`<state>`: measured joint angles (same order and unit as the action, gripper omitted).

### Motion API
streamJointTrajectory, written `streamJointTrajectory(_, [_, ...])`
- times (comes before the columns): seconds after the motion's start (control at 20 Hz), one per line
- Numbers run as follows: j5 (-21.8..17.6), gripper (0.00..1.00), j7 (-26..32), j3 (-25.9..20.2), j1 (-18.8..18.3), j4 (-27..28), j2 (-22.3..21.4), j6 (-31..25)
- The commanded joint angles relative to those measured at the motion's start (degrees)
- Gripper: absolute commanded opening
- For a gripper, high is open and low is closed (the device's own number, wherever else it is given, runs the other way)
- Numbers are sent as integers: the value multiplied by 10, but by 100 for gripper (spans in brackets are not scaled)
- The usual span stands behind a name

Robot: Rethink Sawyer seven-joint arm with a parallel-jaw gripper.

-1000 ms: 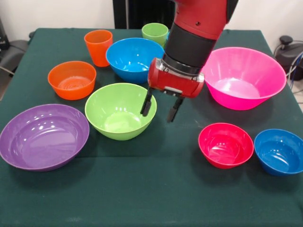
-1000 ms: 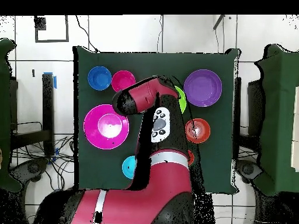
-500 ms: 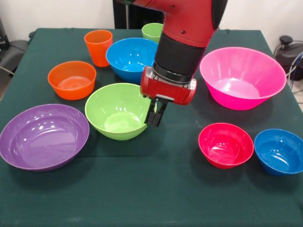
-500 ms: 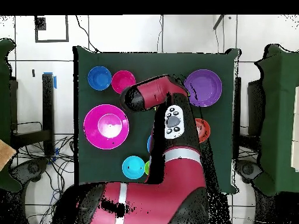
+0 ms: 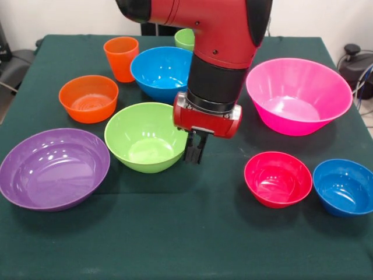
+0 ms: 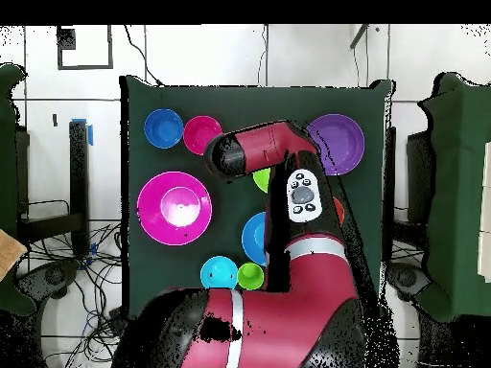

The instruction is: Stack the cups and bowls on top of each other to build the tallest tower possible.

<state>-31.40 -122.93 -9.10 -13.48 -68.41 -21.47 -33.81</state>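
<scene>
My gripper (image 5: 194, 150) hangs at the right rim of the large lime green bowl (image 5: 143, 137), its fingers closed together just beside that rim. The bowl rests on the table. Around it stand the purple bowl (image 5: 53, 168), the orange bowl (image 5: 88, 98), the large blue bowl (image 5: 158, 70), the orange cup (image 5: 121, 57) and the light green cup (image 5: 185, 38), which is partly hidden behind the arm. The pink bowl (image 5: 298, 94), the red bowl (image 5: 277, 178) and a small blue bowl (image 5: 344, 186) are to the right. In the overhead view the arm hides the gripper, and a second small blue bowl (image 6: 219, 274) shows.
The dark green table (image 5: 192, 233) has bare cloth along its near edge. Black equipment (image 5: 352, 61) stands off the table's right side. In the overhead view the arm (image 6: 278, 153) covers most of the lime bowl and the orange things.
The fingers, open a second ago astride the lime bowl's right rim, have shut just beside it. The arm's upper part has swung over, and the gripper has sunk slightly.
</scene>
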Motion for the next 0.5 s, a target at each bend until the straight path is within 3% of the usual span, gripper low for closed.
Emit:
streamJointTrajectory(0.05, [-2,0,159,-79,-5,16,9,-77])
streamJointTrajectory(0.35, [-14,0,164,-93,-17,2,1,-51])
streamJointTrajectory(0.4, [-18,100,163,-95,-19,1,1,-51])
streamJointTrajectory(0.5, [-19,100,159,-95,-20,-1,-1,-45])
